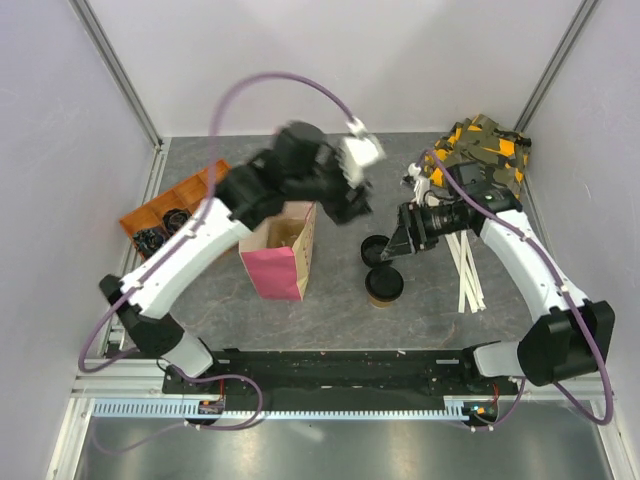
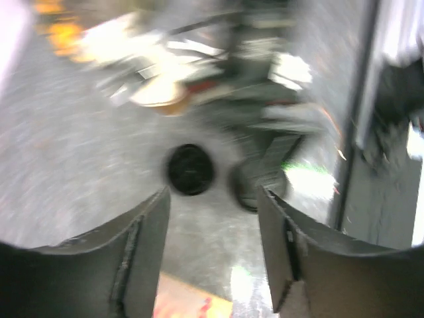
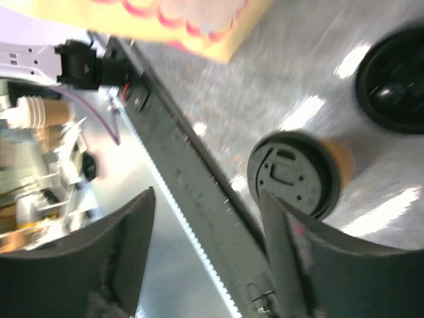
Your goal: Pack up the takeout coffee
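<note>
While its jaws stand wide apart with nothing between them, the right gripper moves quickly, well above the table and behind the takeout coffee. The cup's black lid shows past the inner edge of one finger, and the gripper is still opening as it moves. The coffee stands upright on the grey table, in front of the arms. A loose black lid lies just behind it, near enough that a careless closing could catch the wrong thing. The left gripper is likewise spread open and empty, held high between the coffee and the paper bag; its own view is badly blurred. The bag stands open-mouthed to the left of the cup, probably so that the coffee can be lowered straight in from above. Farther out are white sticks on the right, a camouflage bag at the back right and an orange tray at the far left.
</note>
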You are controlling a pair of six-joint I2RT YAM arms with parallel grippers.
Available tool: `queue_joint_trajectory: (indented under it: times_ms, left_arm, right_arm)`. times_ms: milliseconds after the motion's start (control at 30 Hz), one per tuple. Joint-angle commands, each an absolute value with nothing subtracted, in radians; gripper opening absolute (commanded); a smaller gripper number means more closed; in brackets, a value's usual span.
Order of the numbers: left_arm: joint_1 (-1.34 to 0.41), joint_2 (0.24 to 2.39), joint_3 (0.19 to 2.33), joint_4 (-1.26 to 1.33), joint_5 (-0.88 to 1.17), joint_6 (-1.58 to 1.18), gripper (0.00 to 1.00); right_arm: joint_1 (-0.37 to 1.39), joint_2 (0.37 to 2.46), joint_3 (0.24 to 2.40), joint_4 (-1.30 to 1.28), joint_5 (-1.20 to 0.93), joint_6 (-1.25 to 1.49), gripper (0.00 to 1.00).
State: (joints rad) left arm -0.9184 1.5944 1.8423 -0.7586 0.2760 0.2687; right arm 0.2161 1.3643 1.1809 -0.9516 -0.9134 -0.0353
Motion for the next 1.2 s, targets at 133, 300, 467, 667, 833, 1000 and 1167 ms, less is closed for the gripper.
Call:
queue_joint_trajectory:
  times_ms: [133,300,467,667,833,1000,1167]
  left_arm:
    - [-0.62,1.248,1.843,-0.729,0.104,0.179,0.83]
    - [-0.447,1.194,1.861,-0.935,0.044,0.151,0.91]
    - [-0.22,1.173,1.822,-1.069,0.175,0.06,0.97]
    - [-0.08,1.198,1.744,-1.078,0.365,-0.02,1.0]
    - [-0.075,1.19,1.603,-1.001,0.465,-0.037,0.87]
    - [-0.078,1.184,1.569,-0.966,0.636,-0.002,0.34]
    - [-0.187,1.195,1.606,-0.966,0.736,0.101,0.02]
  right_arm:
    - [0.218,1.36,1.512,-0.721,-0.784,0.082,0.79]
    - [0.253,1.495,1.767,-0.615,-0.743,0.135,0.78]
    - [0.377,1.627,2.008,-0.581,-0.707,0.107,0.78]
    - [0.528,1.824,2.216,-0.549,-0.658,0.054,0.78]
    - [0.597,1.888,2.22,-0.549,-0.637,-0.039,0.7]
    - [0.653,1.839,2.068,-0.71,-0.605,-0.267,0.55]
    - [0.693,1.709,1.821,-0.771,-0.545,-0.426,0.46]
